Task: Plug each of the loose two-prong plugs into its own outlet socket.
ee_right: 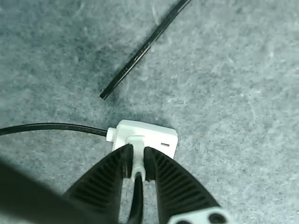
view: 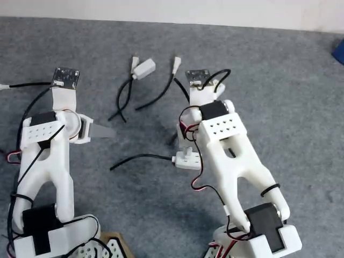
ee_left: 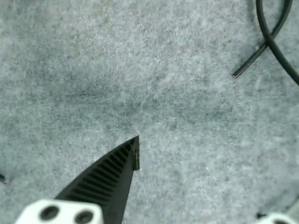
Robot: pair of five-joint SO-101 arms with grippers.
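The white rectangular plastic outlet socket (view: 188,161) lies flat on the grey felt table cover (view: 285,80), just beside the right arm on the side toward the left arm. Its long axis runs across the table, from one arm toward the other. Its thin black cord (view: 145,156) leaves the end that faces the left arm and goes away from the socket on nearly the same line. The right gripper (ee_right: 137,156) is directly over the outlet socket, and its two black ribbed fingers (ee_right: 105,179) are closed firmly on the small white two-prong plug (ee_right: 136,145). This plug meets the upper face of the outlet socket, so its long axis stands across the axis of the socket and follows the line of the fingers. Its front end is against the socket and the prongs are hidden, so I cannot tell how deep they sit. The left gripper (view: 105,131) is well apart from the outlet socket, near the place where the socket's cord ends. Its one dark finger (ee_left: 114,179) points in the general direction of the socket with a wide free space beside it, so the jaws stand apart and carry nothing. Farther from the arms than the outlet socket lie a second white plug (view: 176,64), which points away from the socket with its own black wire trailing back, and another white block (view: 144,68) with looping black wires.
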